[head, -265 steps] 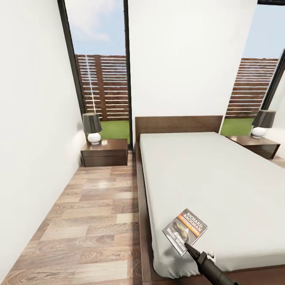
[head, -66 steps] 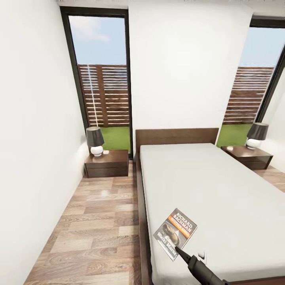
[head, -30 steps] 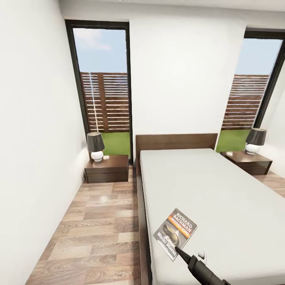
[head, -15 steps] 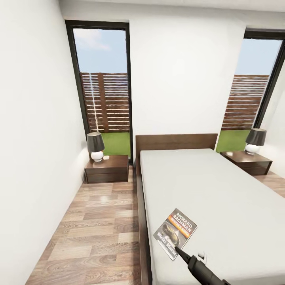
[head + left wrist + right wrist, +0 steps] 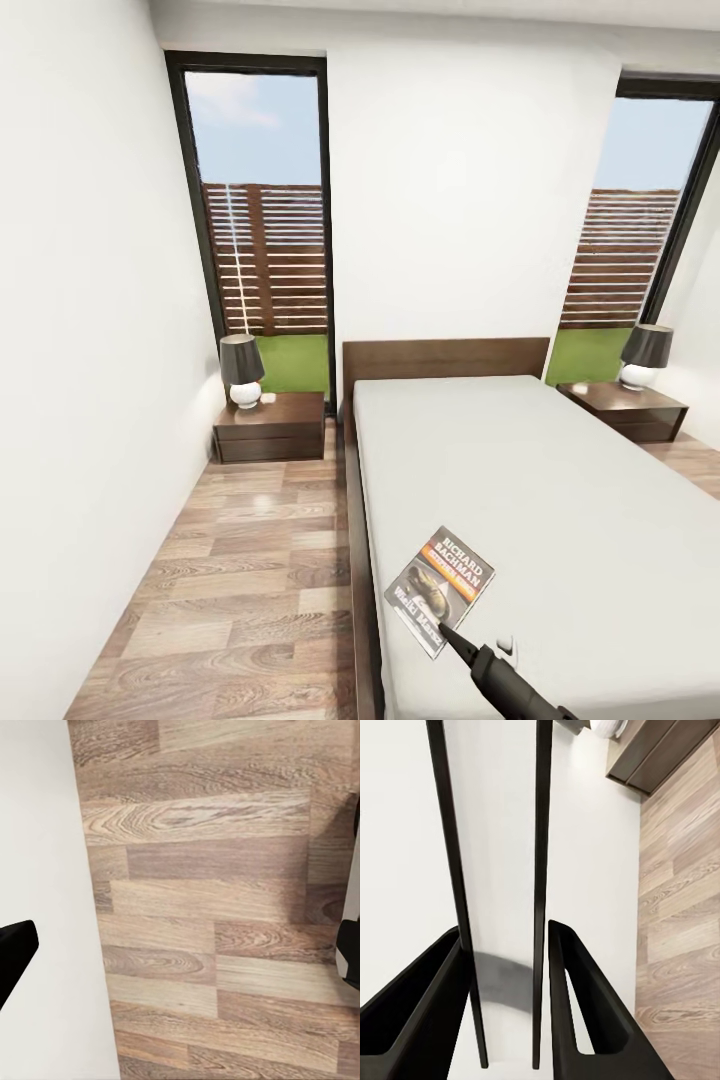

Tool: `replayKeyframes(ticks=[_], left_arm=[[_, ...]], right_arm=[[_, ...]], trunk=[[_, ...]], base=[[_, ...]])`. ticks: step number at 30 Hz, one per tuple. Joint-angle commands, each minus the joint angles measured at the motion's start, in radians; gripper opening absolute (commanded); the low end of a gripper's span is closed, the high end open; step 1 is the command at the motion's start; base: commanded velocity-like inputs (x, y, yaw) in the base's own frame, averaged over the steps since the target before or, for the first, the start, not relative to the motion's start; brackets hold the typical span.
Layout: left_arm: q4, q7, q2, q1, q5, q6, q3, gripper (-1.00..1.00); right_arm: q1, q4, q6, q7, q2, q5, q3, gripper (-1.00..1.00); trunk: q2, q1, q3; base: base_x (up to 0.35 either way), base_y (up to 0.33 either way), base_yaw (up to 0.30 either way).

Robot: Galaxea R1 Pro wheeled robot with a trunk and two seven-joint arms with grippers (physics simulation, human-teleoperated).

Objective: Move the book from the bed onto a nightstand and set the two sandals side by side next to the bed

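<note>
Book clamped edge-on in right end effector, above bed; left end effector we see spread apart over floor.

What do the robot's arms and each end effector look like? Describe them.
The right end effector has two glossy black fingers, long, hollow-centred and tapering to the tips. In the head view its arm is a slim dark grey tube. The left end effector shows black fingers. No cables or markings show.

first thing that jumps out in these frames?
The book, held up by the right gripper above the near left corner of the bed, its orange band bright against the pale mattress. Past it, at the far wall, two nightstands flank the headboard, each carrying a dark-shaded lamp.
</note>
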Motion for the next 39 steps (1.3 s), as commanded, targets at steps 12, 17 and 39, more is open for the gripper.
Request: replayKeyframes(ticks=[12, 17, 39], left_arm=[[-0.005, 0.007, 0.0, 0.001, 0.005, -0.004, -0.009, 1.0], [-0.005, 0.007, 0.0, 0.001, 0.005, -0.006, -0.01, 1.0], [-0.005, 0.007, -0.009, 0.001, 0.004, -0.01, -0.011, 1.0]], right_arm=[[0.0, 0.001, 0.01, 0.002, 0.002, -0.009, 0.001, -1.0], [0.0, 0.001, 0.01, 0.002, 0.002, -0.009, 0.001, -1.0], [0.0, 0.001, 0.009, 0.002, 0.002, -0.011, 0.001, -1.0]], trunk=[[0.0, 0.0, 0.0], [0.0, 0.0, 0.0], [0.0, 0.0, 0.0]], base=[[0.0, 0.0, 0.0], [0.0, 0.0, 0.0], [0.0, 0.0, 0.0]])
